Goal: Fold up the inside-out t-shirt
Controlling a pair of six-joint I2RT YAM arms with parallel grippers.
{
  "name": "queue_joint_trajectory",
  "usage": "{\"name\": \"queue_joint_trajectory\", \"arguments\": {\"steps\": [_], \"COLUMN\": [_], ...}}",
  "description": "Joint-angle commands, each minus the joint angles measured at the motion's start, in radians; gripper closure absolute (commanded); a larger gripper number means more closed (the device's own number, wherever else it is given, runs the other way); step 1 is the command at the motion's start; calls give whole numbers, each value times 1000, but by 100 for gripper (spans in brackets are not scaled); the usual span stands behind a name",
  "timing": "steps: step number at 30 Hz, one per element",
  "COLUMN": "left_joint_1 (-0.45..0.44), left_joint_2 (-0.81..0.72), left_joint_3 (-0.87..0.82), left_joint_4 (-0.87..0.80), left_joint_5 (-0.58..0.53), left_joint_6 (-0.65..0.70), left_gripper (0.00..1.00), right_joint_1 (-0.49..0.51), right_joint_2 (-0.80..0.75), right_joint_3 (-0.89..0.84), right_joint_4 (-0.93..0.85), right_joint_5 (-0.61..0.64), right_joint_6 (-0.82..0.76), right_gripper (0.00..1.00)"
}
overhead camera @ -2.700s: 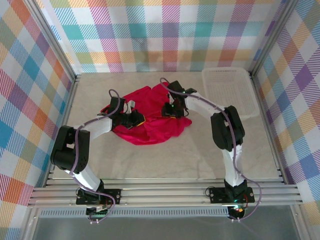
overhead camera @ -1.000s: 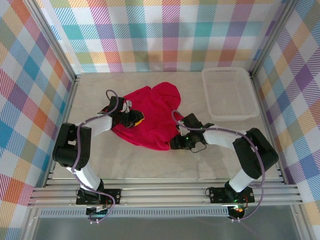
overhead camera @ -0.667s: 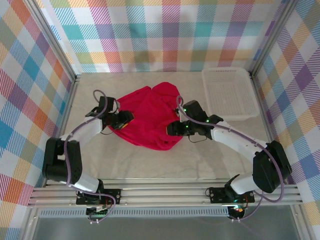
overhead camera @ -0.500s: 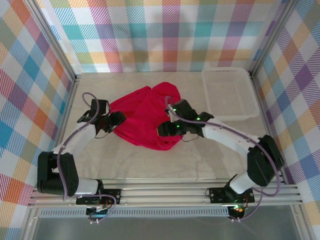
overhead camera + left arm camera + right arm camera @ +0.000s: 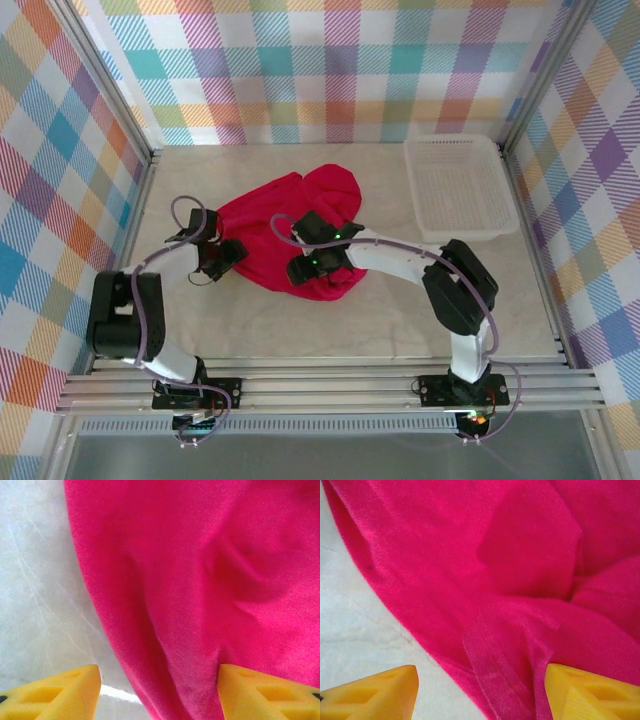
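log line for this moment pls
garment: crimson cloth t-shirt, crumpled on table, unfolded | left gripper: open, at its left edge | right gripper: open, over its near edge

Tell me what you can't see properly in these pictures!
Top view: the t-shirt is crumpled, sleeves and neck lost in folds; the right gripper covers part of it.
Left wrist view: the bottom edge cuts off the left gripper.
Right wrist view: the t-shirt runs past the edges.

You get bright, even overhead light in the top view, with only faint, soft shadows under the arms [image 5: 400, 262]. Your wrist views look softer: the t-shirt [image 5: 200, 580] glows a saturated red with little weave detail, and the yellow fingertips [image 5: 50, 692] blur at the bottom edge.
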Motion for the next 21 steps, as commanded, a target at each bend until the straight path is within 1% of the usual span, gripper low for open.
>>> {"name": "queue_joint_trajectory", "arguments": {"steps": [1,2,3,4,5,6,7,8,10,12,15,16,19,21], "left_joint_1": [18,22,26,34,43,51,59,71,91,121,176,198,241,246], "left_joint_2": [72,97,115,135,148,155,160,157,151,152,167,174,172,162], "left_joint_3": [36,41,45,46,45,43,41,43,53,87,145,162,169,167], "left_joint_4": [67,75,81,92,103,112,118,118,101,67,39,5,9,9], "left_joint_5": [11,15,22,34,45,57,66,69,61,56,70,76,82,72], "left_joint_6": [-6,-6,-7,-12,-17,-20,-25,-25,-18,-1,20,21,6,5], "left_gripper": [41,43,45,50,57,66,75,84,99,100,100,100,100,100], "right_joint_1": [8,8,8,8,8,8,8,8,5,-11,-73,-110,-255,-320], "right_joint_2": [92,118,137,149,154,148,132,106,46,-14,-95,-129,-207,-248], "right_joint_3": [89,117,141,164,189,210,231,250,307,401,557,602,705,744], "right_joint_4": [-80,-102,-119,-137,-164,-185,-215,-247,-333,-455,-627,-668,-746,-765], "right_joint_5": [92,117,131,152,173,187,201,212,212,173,62,-12,-219,-284], "right_joint_6": [-40,-45,-48,-49,-43,-41,-36,-37,-48,-70,-98,-105,-95,-90], "right_gripper": [36,39,47,61,82,98,100,100,100,100,100,100,100,100]}}
